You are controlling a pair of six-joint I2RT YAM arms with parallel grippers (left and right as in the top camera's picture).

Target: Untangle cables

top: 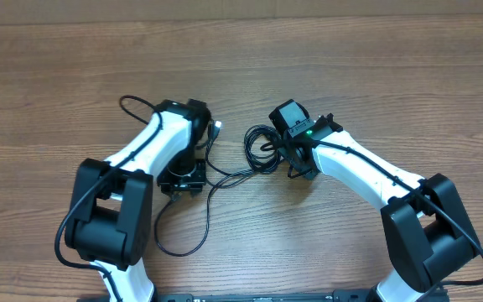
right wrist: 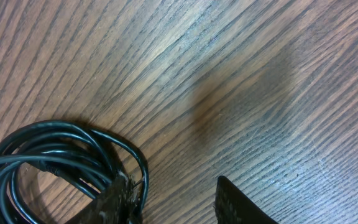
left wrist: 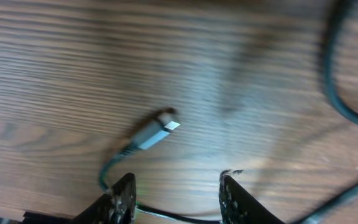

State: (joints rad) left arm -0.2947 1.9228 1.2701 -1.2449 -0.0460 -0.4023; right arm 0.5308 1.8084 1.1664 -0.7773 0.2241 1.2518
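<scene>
The cables are thin black cords. One is wound into a coil (top: 262,147) (right wrist: 48,155) at the table's middle. A loose cord (top: 225,176) runs left from the coil and loops toward the front. Its silver-tipped plug (top: 217,128) (left wrist: 157,132) lies flat on the wood. My left gripper (top: 189,159) (left wrist: 178,186) hangs open just behind that plug, and a cord (left wrist: 185,216) crosses low between its fingers without being pinched. My right gripper (top: 296,153) (right wrist: 173,193) is open beside the coil. Its left finger (right wrist: 114,199) rests against the coil's edge, with bare wood in the gap.
The wooden table (top: 392,75) stretches wide on all sides. A second stretch of cord (left wrist: 344,93) curves along the right of the left wrist view. The loose cord's front loop (top: 183,243) lies close to the left arm's base.
</scene>
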